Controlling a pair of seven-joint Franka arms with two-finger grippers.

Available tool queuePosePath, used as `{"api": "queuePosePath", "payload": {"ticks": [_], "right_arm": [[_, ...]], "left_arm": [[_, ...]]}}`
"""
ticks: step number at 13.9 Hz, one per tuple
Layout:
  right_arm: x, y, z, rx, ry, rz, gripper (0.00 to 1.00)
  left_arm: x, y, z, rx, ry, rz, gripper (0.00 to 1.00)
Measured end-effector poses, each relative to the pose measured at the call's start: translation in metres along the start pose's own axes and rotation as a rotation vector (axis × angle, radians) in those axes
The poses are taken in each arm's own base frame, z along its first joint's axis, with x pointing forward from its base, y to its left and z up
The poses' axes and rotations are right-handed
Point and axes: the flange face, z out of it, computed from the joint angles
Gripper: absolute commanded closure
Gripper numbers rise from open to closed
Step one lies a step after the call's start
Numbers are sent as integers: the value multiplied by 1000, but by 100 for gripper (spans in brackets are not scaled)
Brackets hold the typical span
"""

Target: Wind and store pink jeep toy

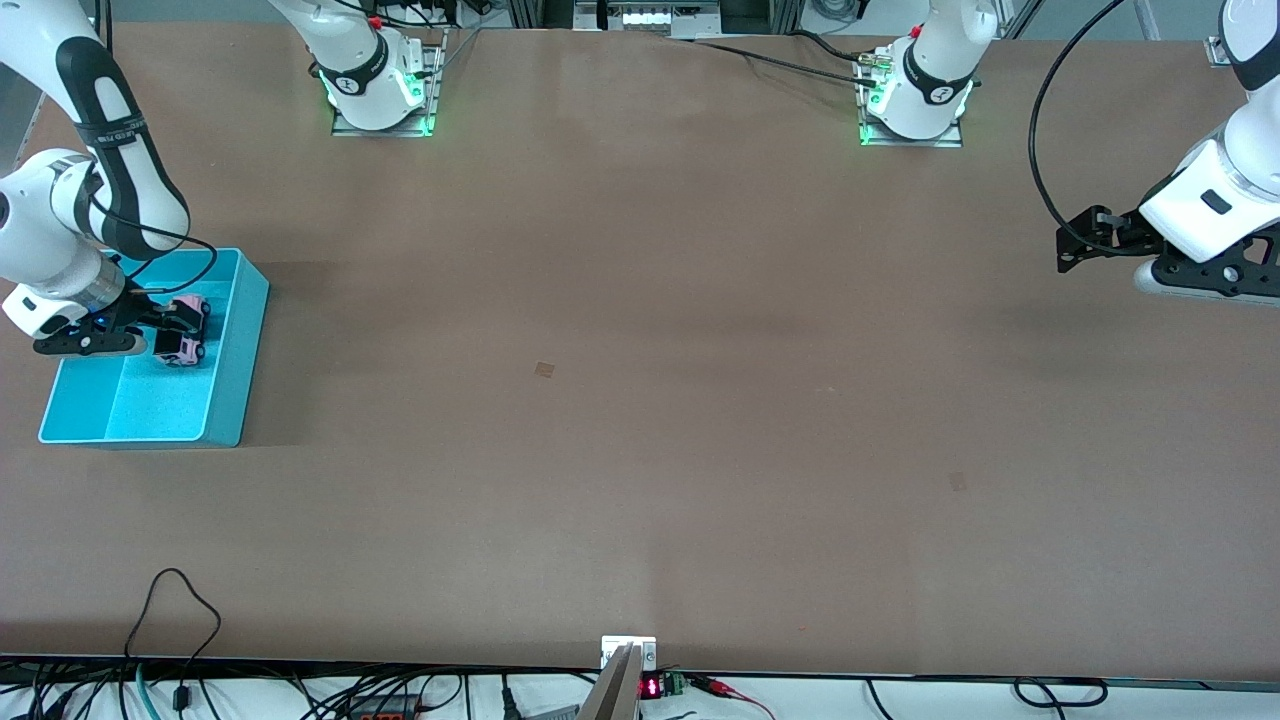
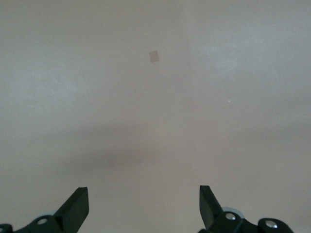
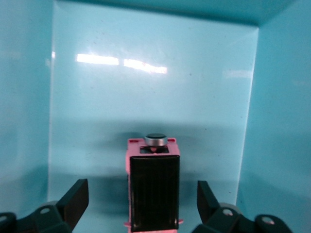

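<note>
We find the right gripper (image 1: 172, 330) lowered into the cyan bin (image 1: 235, 375) at the right arm's end of the counter (image 1: 640, 400), and the pink jeep toy (image 1: 183, 334) sits right there with it. We judge the arm is low inside the bin because the storing step is in hand: the toy has to end up on the bin floor, not dropped from a height where it might bounce or roll on its wheels.

In the right wrist view, the toy (image 3: 153, 187) lies centred between the jaws, its black roof panel facing the camera. The jaws stand wide, with a clear gap on each side of the toy's body, so they are not clamping it. We cannot tell for certain whether the wheels rest on the bin floor, though the shadow under the toy suggests it is at or very near the floor. The bin (image 3: 146, 87) walls rise on either side of it.

The left gripper (image 1: 1075, 245) waits over bare counter at the left arm's end, well apart from the bin. Its jaws are also spread wide, as the left wrist view (image 2: 144, 206) shows, with nothing between them.
</note>
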Motion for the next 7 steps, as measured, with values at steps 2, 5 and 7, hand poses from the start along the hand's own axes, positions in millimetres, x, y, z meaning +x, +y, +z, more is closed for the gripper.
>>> {"api": "queuePosePath", "payload": {"ticks": [2,5,7], "right_arm": [[16,-11,-26,12,8,-27,0],[44,-25,-80,27,15,-71,0],[63,-36,-115,36,10,-103,0]], "left_arm": [[0,4,-2,0,2,8,0],[-1,5,-2,-1,-11,9,0],[-1,7,-3,0,-11,13,0]]}}
